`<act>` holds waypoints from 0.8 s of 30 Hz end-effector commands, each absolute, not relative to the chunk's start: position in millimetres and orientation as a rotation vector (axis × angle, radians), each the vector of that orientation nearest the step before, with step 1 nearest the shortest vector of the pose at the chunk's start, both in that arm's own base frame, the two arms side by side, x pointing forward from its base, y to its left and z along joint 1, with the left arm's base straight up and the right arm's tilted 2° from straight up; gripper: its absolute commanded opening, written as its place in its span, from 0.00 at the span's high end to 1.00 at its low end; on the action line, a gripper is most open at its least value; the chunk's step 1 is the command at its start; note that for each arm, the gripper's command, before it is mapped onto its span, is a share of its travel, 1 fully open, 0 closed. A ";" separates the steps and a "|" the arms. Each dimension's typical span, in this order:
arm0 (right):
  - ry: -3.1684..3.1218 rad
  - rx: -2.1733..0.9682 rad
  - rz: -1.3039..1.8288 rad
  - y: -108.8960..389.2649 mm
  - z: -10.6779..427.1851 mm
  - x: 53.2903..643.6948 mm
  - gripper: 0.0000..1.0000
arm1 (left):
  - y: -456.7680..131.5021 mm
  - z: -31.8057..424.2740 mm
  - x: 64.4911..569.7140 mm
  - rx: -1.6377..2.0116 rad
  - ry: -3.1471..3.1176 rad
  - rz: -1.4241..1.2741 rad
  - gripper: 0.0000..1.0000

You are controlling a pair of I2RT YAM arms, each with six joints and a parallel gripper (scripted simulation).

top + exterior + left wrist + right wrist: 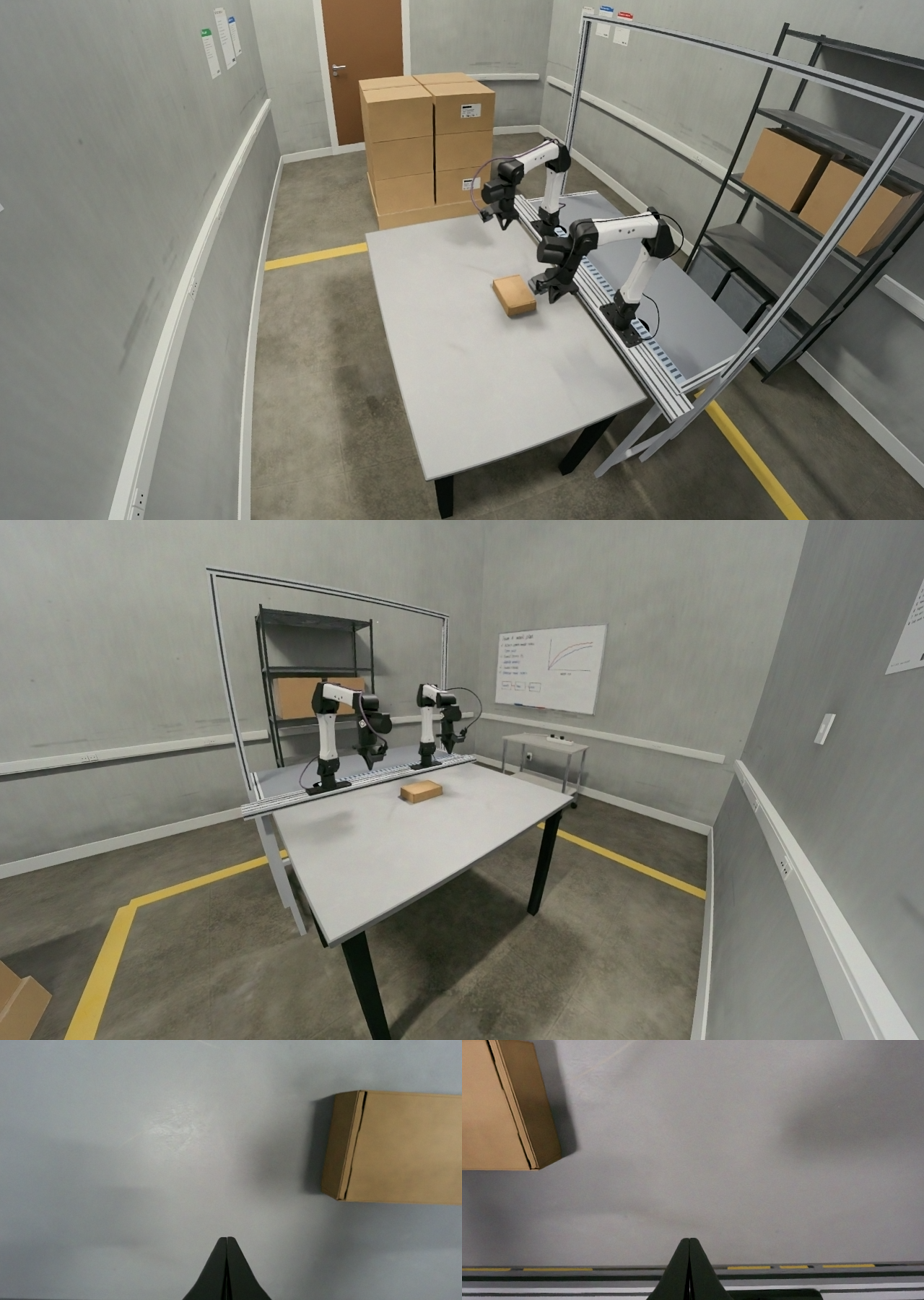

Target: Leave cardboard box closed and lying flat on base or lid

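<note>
The cardboard box point(513, 294) point(421, 790) point(404, 1148) point(487, 1112) lies flat on the table point(478, 394) point(362, 862), large face up. Its top panel looks closed and level, and the visible walls stand. Thin dark slits run between the panel and the end edges; whether a flap is sunk there I cannot tell. Each wrist view cuts off part of the box. My left gripper point(227, 1247) point(450, 751) is shut and empty, above the table to one side of the box. My right gripper point(689, 1249) point(504, 227) point(369, 768) is shut and empty, farther off on the other side. Neither touches the box.
The metal rail point(620, 342) point(290, 799) carrying both arms runs along one table edge. A frame point(574, 84) point(226, 668) rises behind it. Shelving point(743, 167) point(314, 669) and stacked cartons point(400, 148) stand away from the table.
</note>
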State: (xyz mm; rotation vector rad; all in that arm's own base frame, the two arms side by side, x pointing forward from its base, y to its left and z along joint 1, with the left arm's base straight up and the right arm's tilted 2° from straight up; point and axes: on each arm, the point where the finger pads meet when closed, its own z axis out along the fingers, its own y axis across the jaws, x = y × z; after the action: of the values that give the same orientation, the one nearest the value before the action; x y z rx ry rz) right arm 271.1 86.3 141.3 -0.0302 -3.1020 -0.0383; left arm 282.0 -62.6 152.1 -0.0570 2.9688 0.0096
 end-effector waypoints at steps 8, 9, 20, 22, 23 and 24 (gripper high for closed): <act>-3.118 -0.029 -0.042 84.8 145.2 273.4 0.99 | -63.2 153.1 276.3 -0.032 3.146 -0.007 0.99; -3.118 -0.029 -0.042 84.8 145.2 273.4 0.99 | -63.8 153.2 276.2 -0.028 3.146 -0.007 0.99; -3.118 -0.029 -0.042 84.8 145.2 273.4 0.99 | -63.2 153.6 274.5 -0.032 3.131 0.001 0.99; -3.118 -0.029 -0.042 84.8 145.2 273.4 0.99 | -63.2 153.6 274.5 -0.032 3.131 0.001 0.99; -3.118 -0.029 -0.042 84.8 145.2 273.4 0.99 | -63.2 153.6 274.5 -0.032 3.131 0.001 0.99; -3.118 -0.029 -0.042 84.8 145.2 273.4 0.99 | -63.2 153.6 274.5 -0.032 3.131 0.001 0.99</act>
State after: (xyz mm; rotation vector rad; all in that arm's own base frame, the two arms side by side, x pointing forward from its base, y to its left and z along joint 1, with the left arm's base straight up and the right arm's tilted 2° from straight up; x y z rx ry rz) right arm 271.1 86.4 141.3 -0.0302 -3.1020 -0.0383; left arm 274.8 -62.3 150.4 -0.0411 3.1367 0.0077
